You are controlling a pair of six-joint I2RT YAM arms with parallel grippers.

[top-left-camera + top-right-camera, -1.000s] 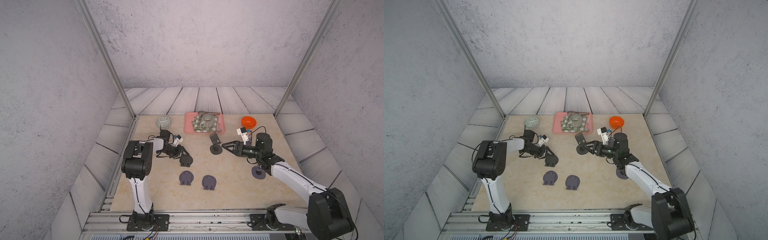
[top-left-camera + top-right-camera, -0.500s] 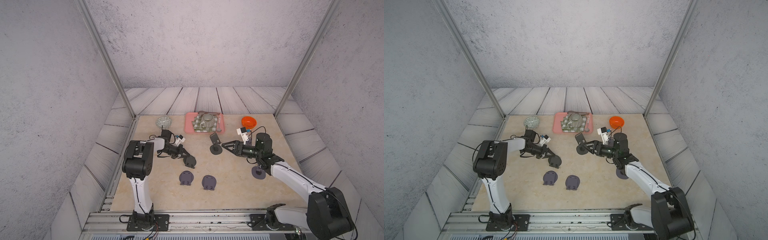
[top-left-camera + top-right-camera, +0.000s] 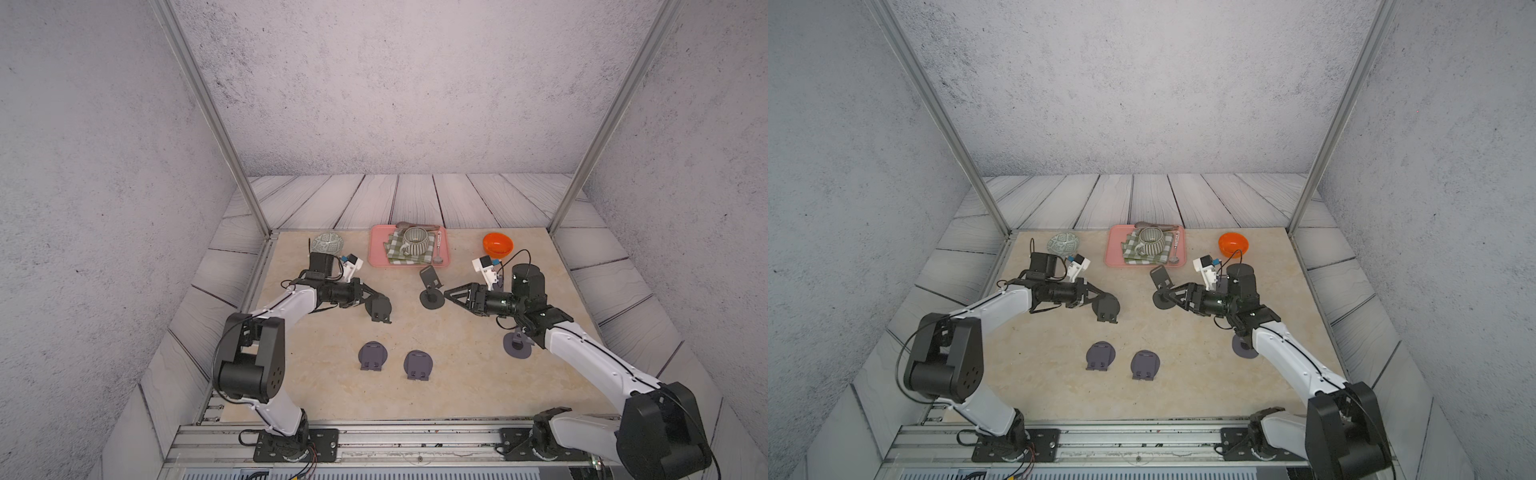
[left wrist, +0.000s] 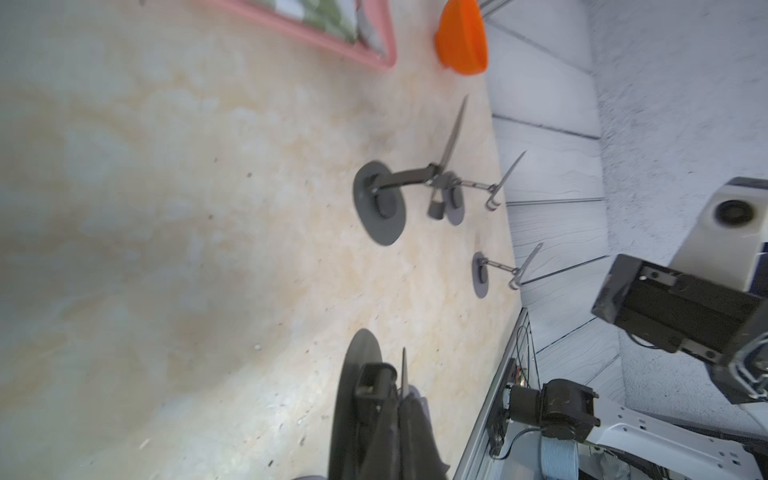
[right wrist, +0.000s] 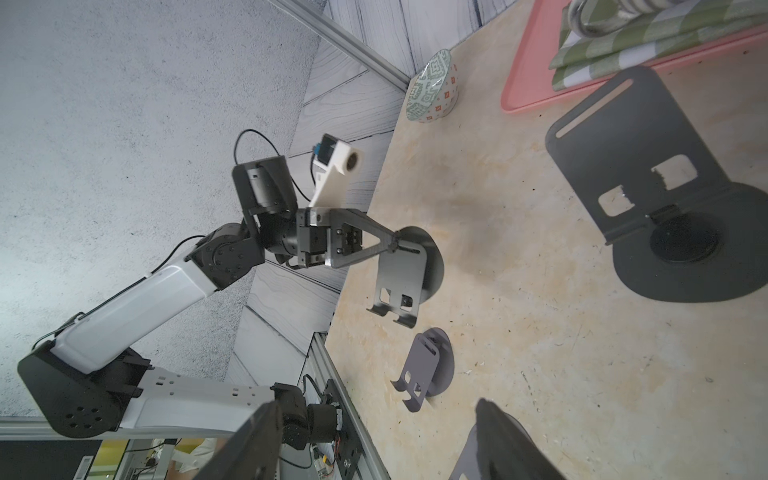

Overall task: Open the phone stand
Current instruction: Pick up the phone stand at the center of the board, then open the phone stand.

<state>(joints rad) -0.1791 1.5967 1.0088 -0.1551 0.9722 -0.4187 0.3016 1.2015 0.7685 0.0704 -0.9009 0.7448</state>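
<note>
My left gripper is shut on a dark folded phone stand, gripping its flat plate near the top. The stand hangs on edge with its round base upright, low over the table, also in the right wrist view and left wrist view. My right gripper is open, its tips just right of an unfolded phone stand that stands on its disc. Nothing is between the right fingers.
Two folded grey stands lie toward the front. Another unfolded stand sits under my right forearm. At the back are a pink tray with cloth and mug, an orange bowl and a patterned bowl.
My left gripper has shut on the folded stand and carried it slightly right and up. My right gripper stayed beside the unfolded stand, jaws a little narrower.
</note>
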